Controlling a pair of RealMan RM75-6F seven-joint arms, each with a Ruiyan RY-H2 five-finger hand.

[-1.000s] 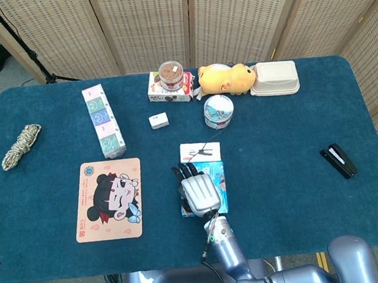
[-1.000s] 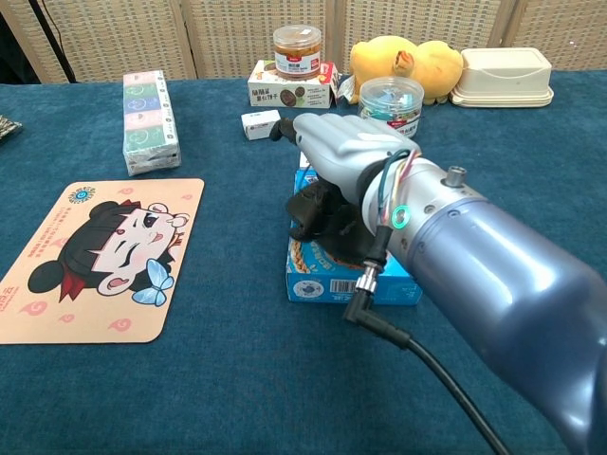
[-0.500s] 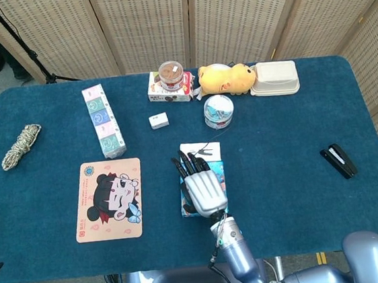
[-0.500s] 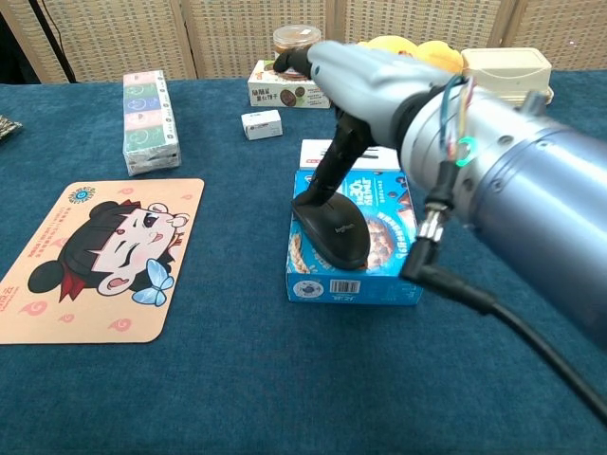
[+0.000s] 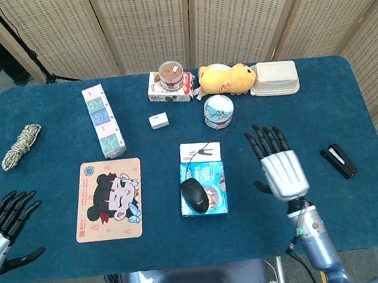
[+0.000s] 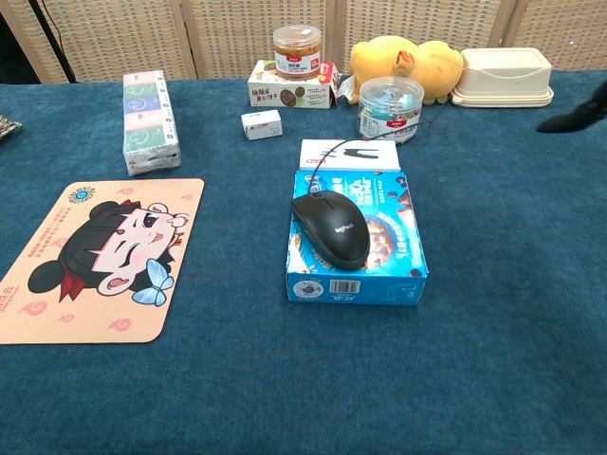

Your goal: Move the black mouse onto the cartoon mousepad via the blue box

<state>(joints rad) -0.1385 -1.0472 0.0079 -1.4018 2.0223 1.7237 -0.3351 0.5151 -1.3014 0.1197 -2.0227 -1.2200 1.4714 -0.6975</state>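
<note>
Black mouse (image 6: 331,227): lies on top of the blue box (image 6: 357,249), toward its left side, with nothing touching it. Its cord runs back over the white card (image 6: 349,154) behind the box.
Right hand (image 5: 281,166): has left the mouse since a second ago, when it covered it. It now hovers to the right of the box, well apart from it, fingers spread and straight, holding nothing. In the chest view only dark fingertips (image 6: 573,118) show at the right edge.
Left hand (image 5: 2,225): showed only a dark fingertip in the earlier head views and now appears at the lower left edge, fingers apart, empty.
Cartoon mousepad (image 6: 96,254): unmoved, flat on the blue table (image 6: 218,379), left of the box and apart from it, nothing on it.
Box position: unchanged between frames.
Surroundings: clear tub (image 6: 390,108), yellow plush (image 6: 408,65) and black stapler (image 5: 338,160) are as before.
</note>
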